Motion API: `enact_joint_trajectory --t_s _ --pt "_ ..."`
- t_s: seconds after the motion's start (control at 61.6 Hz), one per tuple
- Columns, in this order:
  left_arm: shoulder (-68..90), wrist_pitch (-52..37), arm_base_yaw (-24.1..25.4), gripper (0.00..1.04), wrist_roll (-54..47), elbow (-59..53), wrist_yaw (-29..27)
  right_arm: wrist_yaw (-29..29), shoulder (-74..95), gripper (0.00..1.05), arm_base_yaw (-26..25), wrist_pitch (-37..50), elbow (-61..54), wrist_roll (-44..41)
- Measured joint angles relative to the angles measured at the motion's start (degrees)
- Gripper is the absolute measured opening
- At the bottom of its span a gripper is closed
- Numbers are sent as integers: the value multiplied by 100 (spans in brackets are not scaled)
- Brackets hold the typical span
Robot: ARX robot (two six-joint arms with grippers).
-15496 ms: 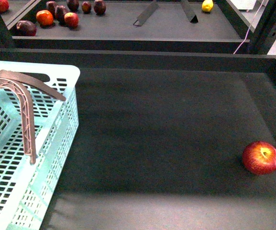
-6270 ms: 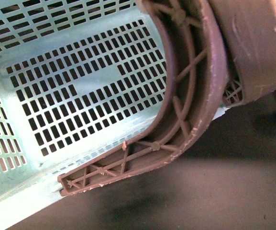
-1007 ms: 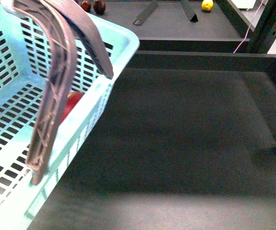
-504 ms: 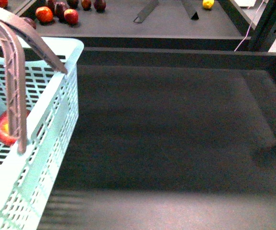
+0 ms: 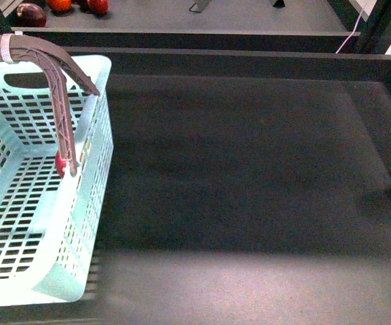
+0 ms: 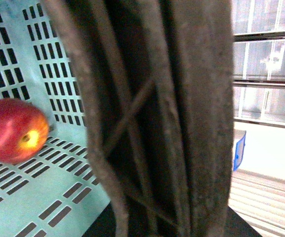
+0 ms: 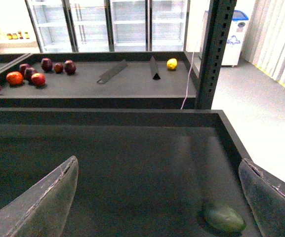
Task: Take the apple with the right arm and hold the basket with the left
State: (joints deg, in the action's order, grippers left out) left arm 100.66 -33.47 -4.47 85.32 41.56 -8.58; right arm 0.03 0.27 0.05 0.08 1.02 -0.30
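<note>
The shiny round apple (image 6: 13, 130) lies inside the holey plastic basket (image 5: 90, 183) on the dark table (image 5: 249, 169), and the right hand (image 7: 157, 197) is wide open with nothing in it; I cannot tell about the left hand.

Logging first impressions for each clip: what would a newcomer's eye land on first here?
The pale mint basket at the front view's left, its brown handle arching over it. Inside lies the red apple, plain in the left wrist view, only a red sliver behind the handle from the front. The right gripper is open and empty above the dark tray, with a green fruit in the tray's corner.
</note>
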Motion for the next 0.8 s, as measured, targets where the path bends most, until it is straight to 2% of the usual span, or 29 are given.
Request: enact_joint_trajectory --t_s 0.406,0.569,0.796 --pt "210 -319 -55 17 -70 -192 4 -2 0 96 0 0 0 4" --pt "15 -219 -142 41 22 -407 -48 0 0 96 0 0 0 7" --pt "-866 734 -341 78 262 -704 -232 0 0 96 -2 0 0 7"
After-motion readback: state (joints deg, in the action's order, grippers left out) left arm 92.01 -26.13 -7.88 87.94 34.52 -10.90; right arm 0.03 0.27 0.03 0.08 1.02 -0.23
